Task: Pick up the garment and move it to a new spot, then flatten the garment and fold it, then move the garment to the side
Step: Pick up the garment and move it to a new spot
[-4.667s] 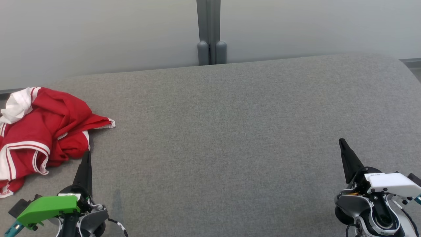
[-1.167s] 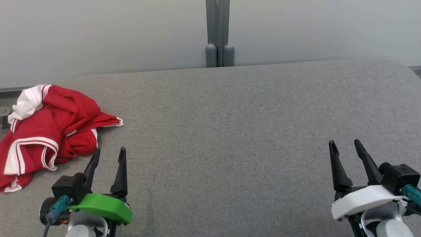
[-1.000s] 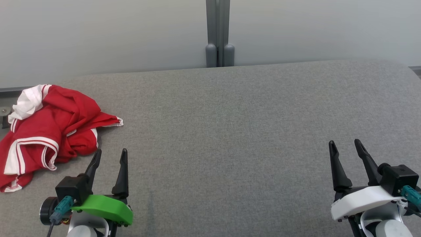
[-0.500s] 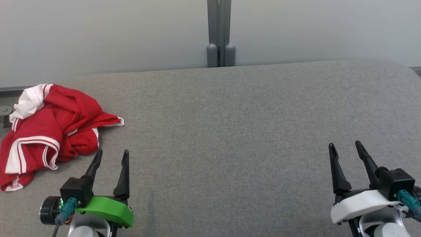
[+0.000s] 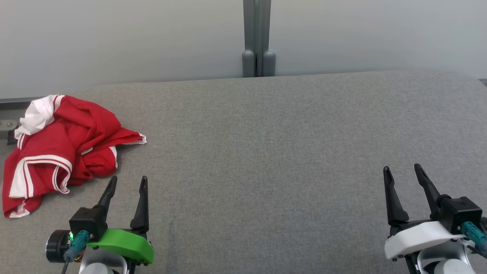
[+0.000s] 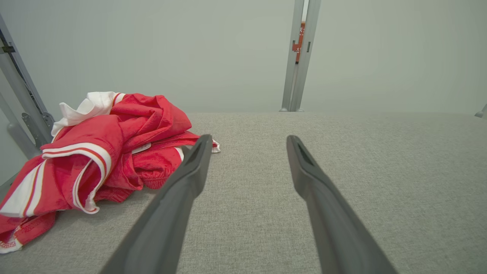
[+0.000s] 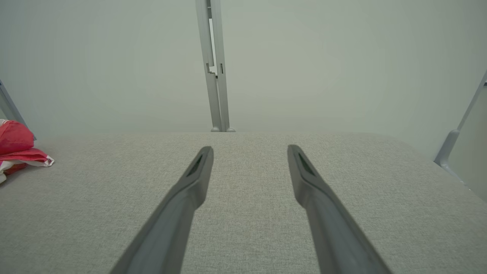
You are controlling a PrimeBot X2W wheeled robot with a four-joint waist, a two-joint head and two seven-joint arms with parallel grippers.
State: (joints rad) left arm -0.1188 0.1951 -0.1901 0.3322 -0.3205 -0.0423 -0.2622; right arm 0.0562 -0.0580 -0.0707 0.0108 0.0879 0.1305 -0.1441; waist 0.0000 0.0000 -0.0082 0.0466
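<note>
garment [image 5: 61, 148]: red and white heap, far left on bench [image 5: 266, 152]; looks soft, light, floppy; best grabbed at a raised fold | left end effector [image 5: 127, 179]: fingers apart, empty; garment just beside, a bit farther and left | right end effector [image 5: 402, 168]: fingers apart, empty; well apart from garment

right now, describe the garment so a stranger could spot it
A grey fabric-covered surface spans the scene. Near its left edge lies a crumpled red garment with white striped trim. Its bright folds stand out from the dark-fingered left gripper nearby.

Crumpled red-and-white garment [image 5: 62, 148], far left
</note>
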